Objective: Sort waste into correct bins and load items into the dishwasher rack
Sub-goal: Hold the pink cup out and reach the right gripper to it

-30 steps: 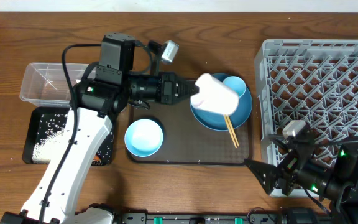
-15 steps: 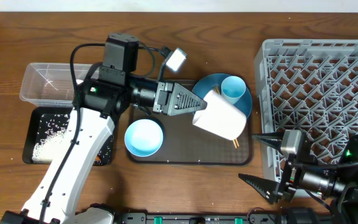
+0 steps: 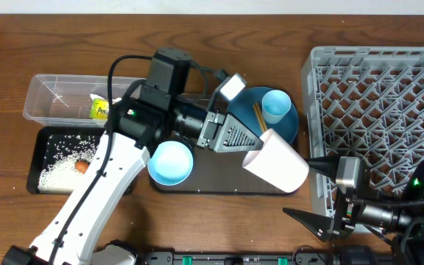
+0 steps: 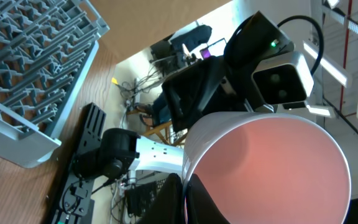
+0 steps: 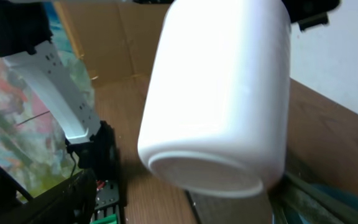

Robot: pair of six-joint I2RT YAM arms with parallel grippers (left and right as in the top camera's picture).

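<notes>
Over the brown tray (image 3: pixel 212 175), my left claw (image 3: pixel 252 144) squeezes the white cup (image 3: pixel 277 165); my right claw (image 3: pixel 295 188) is spread wide nearby.

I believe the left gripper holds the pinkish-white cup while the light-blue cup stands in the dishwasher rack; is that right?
Not quite: the light-blue cup stands on the blue plate, not in the dishwasher rack, per the overhead view. The left gripper does hold the pinkish-white cup.

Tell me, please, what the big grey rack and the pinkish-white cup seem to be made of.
The large light-grey lattice rack looks like moulded plastic: matte, one even colour, thin ribs and pegs. The pinkish-white cup seems plastic or melamine: smooth, softly glossy, thin rim; ceramic cannot be excluded.
</notes>
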